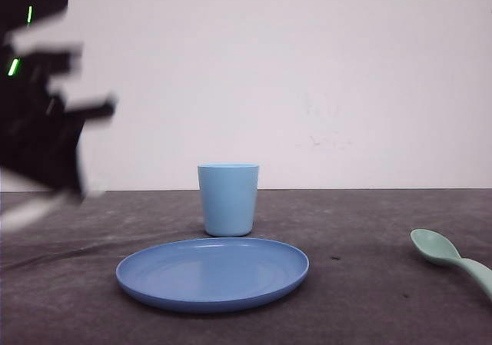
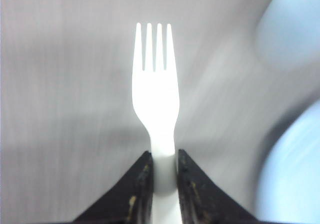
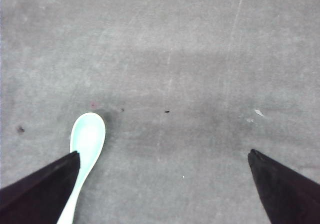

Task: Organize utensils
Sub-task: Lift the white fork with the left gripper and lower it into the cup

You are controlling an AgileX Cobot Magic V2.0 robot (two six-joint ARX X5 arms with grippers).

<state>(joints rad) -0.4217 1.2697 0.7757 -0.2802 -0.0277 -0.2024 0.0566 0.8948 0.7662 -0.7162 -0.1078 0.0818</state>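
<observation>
A small white fork [image 2: 155, 84] with four tines stands out from my left gripper [image 2: 162, 156], which is shut on its handle; the view is blurred. In the front view the left arm [image 1: 42, 114] is a dark blur raised at the far left. A pale mint-green spoon [image 1: 450, 257] lies on the dark table at the right. In the right wrist view the spoon [image 3: 86, 144] lies bowl up beside one finger of my right gripper [image 3: 164, 156], which is open wide above the bare table. Part of the spoon's handle runs behind that finger.
A light blue cup [image 1: 228, 199] stands upright at the table's middle. Just in front of it lies a round blue plate [image 1: 212, 273]. Pale blue blurs of the cup [image 2: 290, 29] and the plate [image 2: 292, 174] appear in the left wrist view. A white wall rises behind.
</observation>
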